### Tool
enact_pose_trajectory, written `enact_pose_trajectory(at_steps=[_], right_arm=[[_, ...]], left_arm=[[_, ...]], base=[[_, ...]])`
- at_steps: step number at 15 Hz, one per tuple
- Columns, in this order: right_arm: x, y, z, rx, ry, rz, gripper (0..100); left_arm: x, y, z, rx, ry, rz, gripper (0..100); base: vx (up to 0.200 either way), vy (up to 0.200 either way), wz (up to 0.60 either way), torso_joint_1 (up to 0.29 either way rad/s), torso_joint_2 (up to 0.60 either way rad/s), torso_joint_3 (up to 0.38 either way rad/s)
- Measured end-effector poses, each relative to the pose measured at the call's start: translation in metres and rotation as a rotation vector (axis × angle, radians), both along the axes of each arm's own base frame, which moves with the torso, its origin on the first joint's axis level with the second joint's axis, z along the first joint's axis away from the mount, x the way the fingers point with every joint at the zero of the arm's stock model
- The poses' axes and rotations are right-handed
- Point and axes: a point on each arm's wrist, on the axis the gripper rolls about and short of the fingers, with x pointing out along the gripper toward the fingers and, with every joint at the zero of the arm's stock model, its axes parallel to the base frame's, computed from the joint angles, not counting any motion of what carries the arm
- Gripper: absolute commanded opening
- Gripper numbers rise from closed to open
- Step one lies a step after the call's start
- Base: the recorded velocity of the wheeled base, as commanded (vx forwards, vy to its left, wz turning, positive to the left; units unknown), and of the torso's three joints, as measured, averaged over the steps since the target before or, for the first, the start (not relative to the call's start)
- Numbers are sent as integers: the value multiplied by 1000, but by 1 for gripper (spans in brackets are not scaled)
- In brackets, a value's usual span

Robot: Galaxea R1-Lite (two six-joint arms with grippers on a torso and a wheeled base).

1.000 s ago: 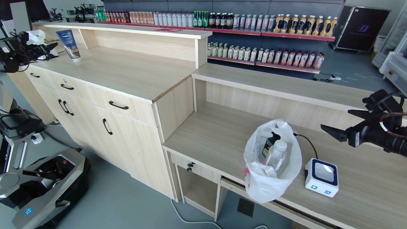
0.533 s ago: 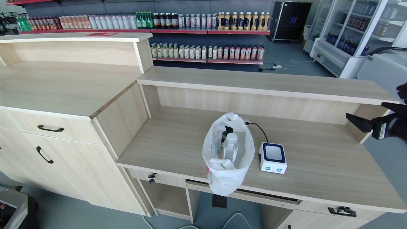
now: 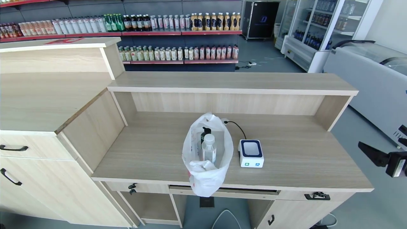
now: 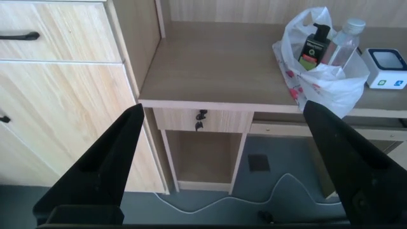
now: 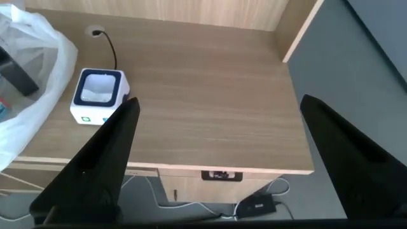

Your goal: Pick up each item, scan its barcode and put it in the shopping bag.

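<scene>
Reading both as empty and spread wide: left gripper [image 4: 224,107], right gripper [image 5: 219,100]; shopping bag [image 3: 206,178] stands well left of the right gripper, scanner [image 3: 251,153] between. Plastic looks thin, floppy, light, so we'd pinch its gathered top edge, not the sidewall
</scene>
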Motion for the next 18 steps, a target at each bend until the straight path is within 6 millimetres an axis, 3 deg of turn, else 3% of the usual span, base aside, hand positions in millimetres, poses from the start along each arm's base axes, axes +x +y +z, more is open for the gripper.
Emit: enact_pose_trajectory(at_steps=[5,11,14,18], right_arm=[[-78,27,-30,98,47,38,100],[-153,43,-65,105,23,109,100],[-173,44,-77,96,-68,178,100],[-182,44,-80,112,-162,218,100]], left_arm=[[0,0,0,0,0,0,100],[0,0,0,0,0,0,100],[0,0,0,0,0,0,100],[0,0,0,0,0,0,100]], base=[[0,0,0,0,0,0],[0,0,0,0,0,0],[0,0,0,0,0,0],[0,0,0,0,0,0]])
